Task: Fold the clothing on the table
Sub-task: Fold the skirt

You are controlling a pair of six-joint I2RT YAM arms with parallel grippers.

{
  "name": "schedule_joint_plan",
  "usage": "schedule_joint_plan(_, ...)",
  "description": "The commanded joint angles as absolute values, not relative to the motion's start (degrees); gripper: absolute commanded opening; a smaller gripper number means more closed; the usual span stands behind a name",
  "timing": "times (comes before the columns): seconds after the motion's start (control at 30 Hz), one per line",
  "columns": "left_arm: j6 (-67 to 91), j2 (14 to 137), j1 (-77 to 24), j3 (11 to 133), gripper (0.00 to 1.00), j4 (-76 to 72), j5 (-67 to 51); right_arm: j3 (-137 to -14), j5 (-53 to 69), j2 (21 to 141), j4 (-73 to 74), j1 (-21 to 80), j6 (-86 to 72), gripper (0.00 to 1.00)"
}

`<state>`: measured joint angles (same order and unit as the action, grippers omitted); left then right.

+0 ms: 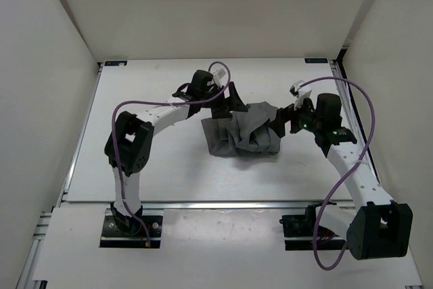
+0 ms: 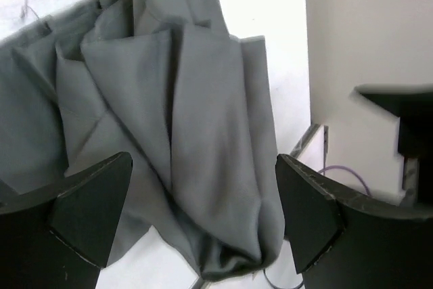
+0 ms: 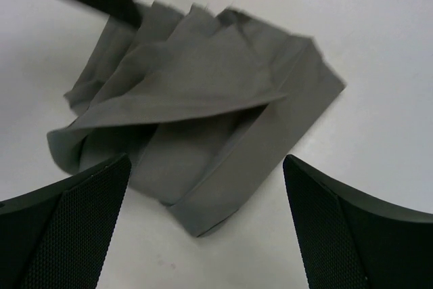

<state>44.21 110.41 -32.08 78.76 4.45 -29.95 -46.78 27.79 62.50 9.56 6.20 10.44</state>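
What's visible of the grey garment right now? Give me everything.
The clothing is one plain mid-grey piece of soft, matte fabric, bunched into a loose crumpled heap with overlapping pleat-like folds and one straight edge showing, not neatly folded. It lies on the white table, near its middle. The left gripper sits at its far-left edge and the right gripper at its right edge, both open and holding nothing; whether either touches the cloth cannot be told.

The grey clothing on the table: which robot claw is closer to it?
Left, narrowly. The left gripper is open over the far-left edge of the clothing, fabric running between its jaws. The right gripper, also open, sits just off its right edge.
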Motion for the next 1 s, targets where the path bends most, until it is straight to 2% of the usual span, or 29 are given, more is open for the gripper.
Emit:
schedule_joint_plan(0.0,40.0,112.0,-33.7,91.5,0.99,13.7,-29.7,-44.3,29.3,61.6,10.8,8.0,8.7,0.98)
schedule_joint_plan(0.03,38.9,113.3,-34.5,94.5,0.99,18.8,-27.6,-43.9,29.1,62.0,11.1,8.3,7.8,0.98)
schedule_joint_plan(0.17,25.5,124.2,-41.2,123.3,0.99,42.0,-17.5,-42.8,30.6,62.6,8.4,3.1,2.5,0.96)
schedule_joint_plan(0.23,22.5,129.7,-43.0,137.0,0.99,48.5,-16.3,-42.5,31.7,63.5,7.7,-1.3,0.3,0.94)
schedule_joint_plan(0.33,20.3,135.3,-44.9,145.3,0.99,55.5,-15.8,-42.8,32.5,64.3,7.1,-8.1,-3.9,0.94)
schedule_joint_plan(0.43,16.0,133.1,-48.2,139.8,0.99,55.8,-12.2,-42.8,33.7,64.5,6.6,-12.9,-5.8,0.93)
schedule_joint_plan(0.57,9.5,129.2,-51.2,132.0,0.99,56.3,-2.9,-42.5,32.6,64.0,7.0,-14.6,-4.7,0.93)
schedule_joint_plan(0.97,6.2,133.6,-54.8,136.5,0.98,58.2,10.2,-42.5,32.6,62.1,9.1,-13.6,-4.5,0.93)
